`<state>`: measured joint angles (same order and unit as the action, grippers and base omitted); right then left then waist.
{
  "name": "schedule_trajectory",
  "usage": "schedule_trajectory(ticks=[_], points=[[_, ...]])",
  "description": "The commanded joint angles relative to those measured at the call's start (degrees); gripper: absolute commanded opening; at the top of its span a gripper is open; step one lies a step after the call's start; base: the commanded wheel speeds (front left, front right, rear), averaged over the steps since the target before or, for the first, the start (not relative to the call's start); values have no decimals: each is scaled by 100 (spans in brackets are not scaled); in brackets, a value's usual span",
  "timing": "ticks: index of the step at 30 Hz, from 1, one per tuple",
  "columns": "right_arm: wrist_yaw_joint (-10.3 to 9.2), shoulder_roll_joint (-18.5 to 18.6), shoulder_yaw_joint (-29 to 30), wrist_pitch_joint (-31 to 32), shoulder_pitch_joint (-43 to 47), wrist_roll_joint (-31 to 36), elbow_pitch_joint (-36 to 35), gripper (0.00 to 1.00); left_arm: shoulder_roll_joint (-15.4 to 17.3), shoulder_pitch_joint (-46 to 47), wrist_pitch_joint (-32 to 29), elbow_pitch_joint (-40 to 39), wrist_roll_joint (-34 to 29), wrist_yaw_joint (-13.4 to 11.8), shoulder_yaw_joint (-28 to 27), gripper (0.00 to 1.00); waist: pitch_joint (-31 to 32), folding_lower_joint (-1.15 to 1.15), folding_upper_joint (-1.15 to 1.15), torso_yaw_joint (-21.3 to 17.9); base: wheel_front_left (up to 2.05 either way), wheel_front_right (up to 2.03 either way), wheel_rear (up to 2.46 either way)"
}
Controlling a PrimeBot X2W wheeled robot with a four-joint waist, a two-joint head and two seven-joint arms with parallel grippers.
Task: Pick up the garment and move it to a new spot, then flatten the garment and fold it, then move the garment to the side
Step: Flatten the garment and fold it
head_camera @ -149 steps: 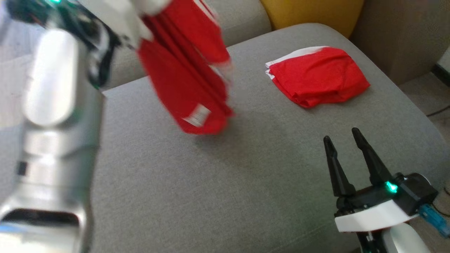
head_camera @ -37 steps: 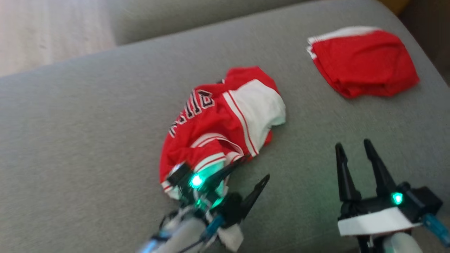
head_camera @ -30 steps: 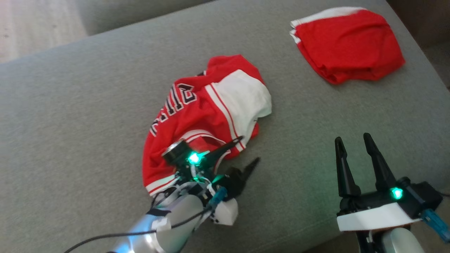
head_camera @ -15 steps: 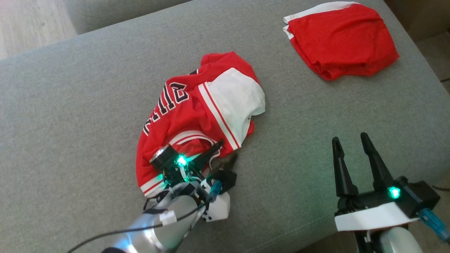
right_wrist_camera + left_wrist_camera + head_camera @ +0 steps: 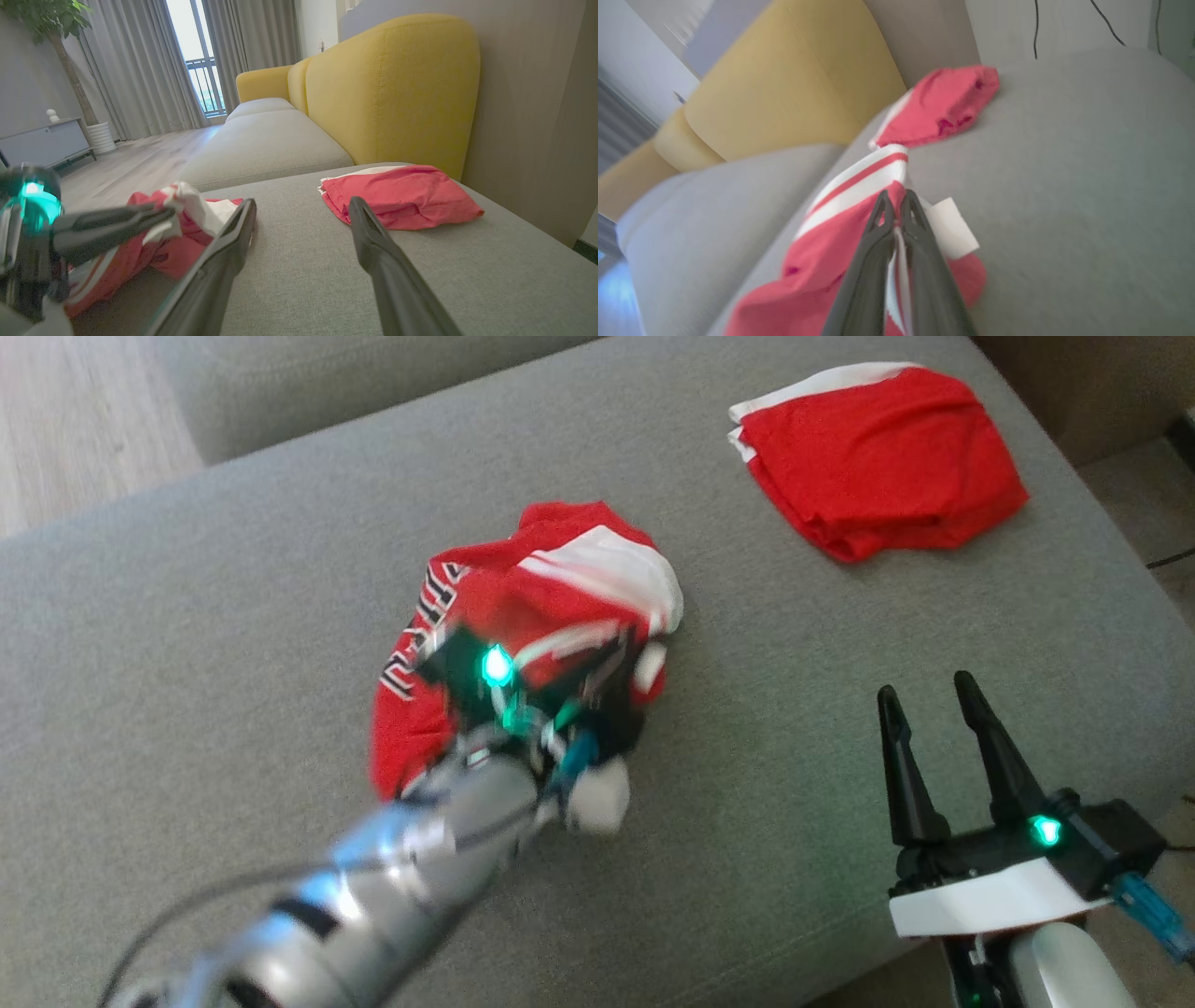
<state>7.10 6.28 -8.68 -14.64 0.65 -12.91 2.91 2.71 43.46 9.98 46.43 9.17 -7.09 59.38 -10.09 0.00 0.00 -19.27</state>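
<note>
Crumpled red-and-white jersey (image 5: 551,588) on grey sofa cushion (image 5: 233,616); left claw (image 5: 896,198) clamped on jersey's near striped edge; right claw (image 5: 924,705) wide, empty, well right of jersey.

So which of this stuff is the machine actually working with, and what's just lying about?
In the job:
- crumpled red-and-white jersey
- left pincer, shut on the jersey's striped edge
- grey seat cushion it lies on

Just there:
- folded red garment
- right pincer, open, holding nothing
- yellow sofa back
- curtains
</note>
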Motion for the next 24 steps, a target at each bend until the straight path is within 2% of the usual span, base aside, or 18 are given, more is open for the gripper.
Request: schedule_trajectory(ticks=[1,4,10,15,19,24], points=[[39,43,-127,-36,-60,42,-143,100,17,584,88,-196,-13,-38,-147,0,97,0,0,-56,0,0,0],[39,-2,-201,-36,-56,42,-114,100,43,1270,119,-178,-106,63,-194,0,226,0,0,-164,0,0,0],[39,-99,-327,-36,-13,15,-25,100,332,2878,160,-37,-150,417,-498,0,475,0,0,-544,0,0,0],[39,-138,-273,-36,97,21,-34,100,382,3848,258,36,28,490,-892,0,562,0,0,-580,0,0,0],[39,-150,-121,-36,224,55,-74,100,410,3712,261,125,420,608,-1150,0,657,0,0,-449,0,0,0],[39,-138,-26,-36,299,87,-131,100,448,2586,76,162,1067,903,-1310,0,704,0,0,-203,0,0,0]])
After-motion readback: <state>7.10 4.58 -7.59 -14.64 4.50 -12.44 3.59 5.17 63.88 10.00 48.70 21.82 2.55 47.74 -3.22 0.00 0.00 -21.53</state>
